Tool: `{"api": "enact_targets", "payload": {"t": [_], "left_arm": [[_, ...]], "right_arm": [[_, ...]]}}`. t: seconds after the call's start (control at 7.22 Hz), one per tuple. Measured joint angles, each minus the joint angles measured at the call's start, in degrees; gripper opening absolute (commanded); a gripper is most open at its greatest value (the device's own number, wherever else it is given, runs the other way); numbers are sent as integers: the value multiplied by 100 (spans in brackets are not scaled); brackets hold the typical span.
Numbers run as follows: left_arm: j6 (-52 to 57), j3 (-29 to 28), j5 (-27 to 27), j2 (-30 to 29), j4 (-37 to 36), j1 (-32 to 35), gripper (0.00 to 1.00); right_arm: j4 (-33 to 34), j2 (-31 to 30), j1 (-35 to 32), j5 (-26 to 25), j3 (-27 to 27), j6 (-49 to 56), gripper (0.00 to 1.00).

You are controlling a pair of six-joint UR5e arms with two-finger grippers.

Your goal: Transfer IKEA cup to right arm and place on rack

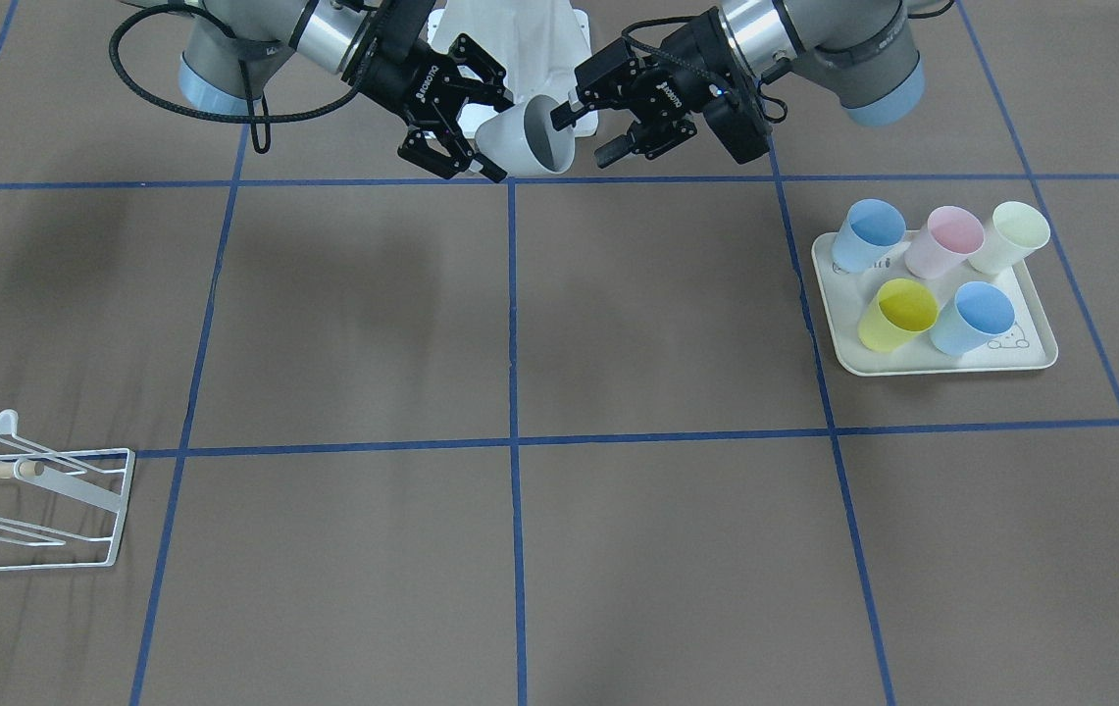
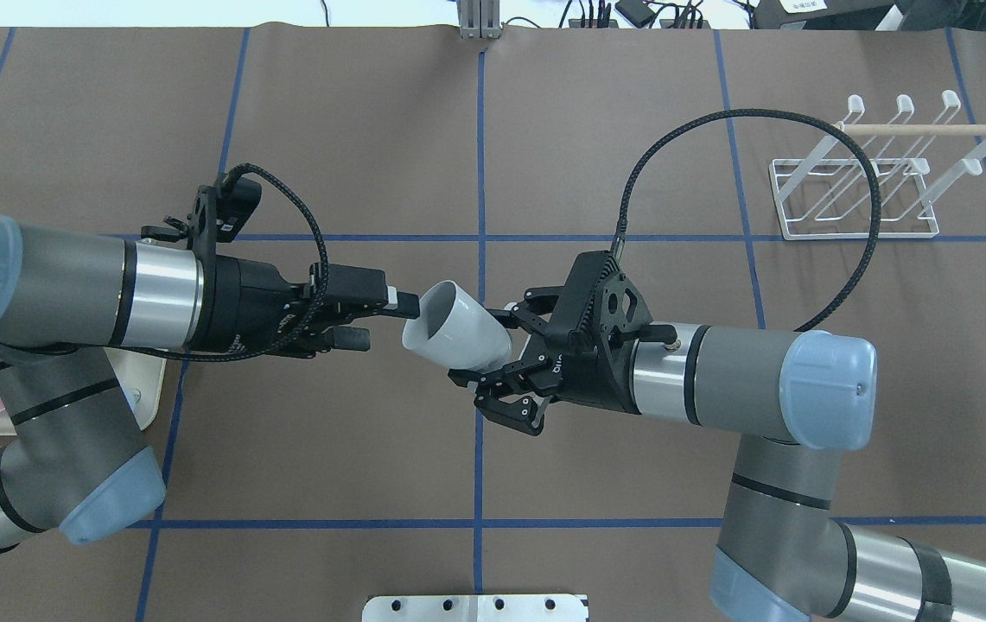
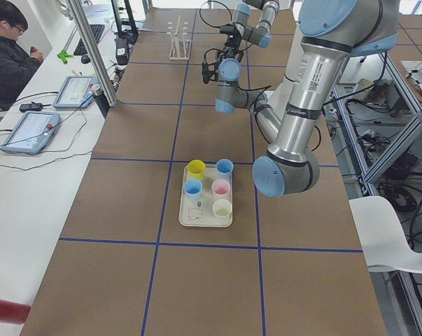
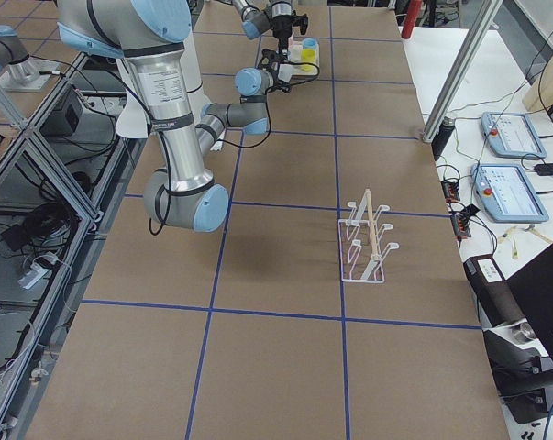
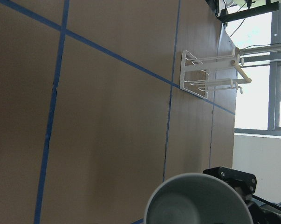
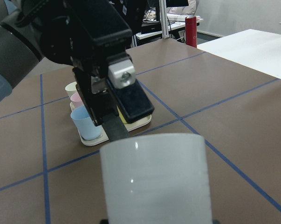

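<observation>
White IKEA cup (image 2: 462, 333) hangs tilted in mid-air over the table (image 2: 631, 484), well apart from the rack (image 2: 890, 130). The right gripper (image 2: 493, 350) has its fingers clamped around the cup's lower body. The left gripper (image 2: 382, 320) has its fingers apart, one tip just inside the rim. Five pastel cups (image 1: 951, 245) stand on a cream tray (image 1: 912, 370).

A cream rounded plastic tray (image 1: 841, 314) with a small rabbit drawing lies on the brown table cover (image 1: 520, 314) taped with blue lines. It is well apart from the jaws of the left gripper (image 1: 584, 135), out to their left and below them. Five plastic cups stand upright on it. A blue cup (image 1: 868, 233), a pink cup (image 1: 949, 240) and a pale green cup (image 1: 1013, 235) form the row nearer the jaws. A yellow cup (image 1: 897, 314) and a second blue cup (image 1: 974, 316) form the farther row. Far behind those jaws, what looks like a red bottle (image 6: 190, 31) stands by a white side desk (image 6: 252, 46).
</observation>
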State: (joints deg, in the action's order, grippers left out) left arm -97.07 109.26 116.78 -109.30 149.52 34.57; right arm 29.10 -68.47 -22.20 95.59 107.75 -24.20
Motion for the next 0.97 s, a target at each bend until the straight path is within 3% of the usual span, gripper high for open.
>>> {"api": "enact_targets", "payload": {"t": [0.42, 0.97], "left_arm": [[959, 3, 586, 722, -19, 785, 100], [3265, 16, 1004, 2001, -48, 1899, 100]], "right_arm": [[287, -235, -112, 168, 54, -21, 0], [1696, -231, -873, 455, 225, 72, 0]]}}
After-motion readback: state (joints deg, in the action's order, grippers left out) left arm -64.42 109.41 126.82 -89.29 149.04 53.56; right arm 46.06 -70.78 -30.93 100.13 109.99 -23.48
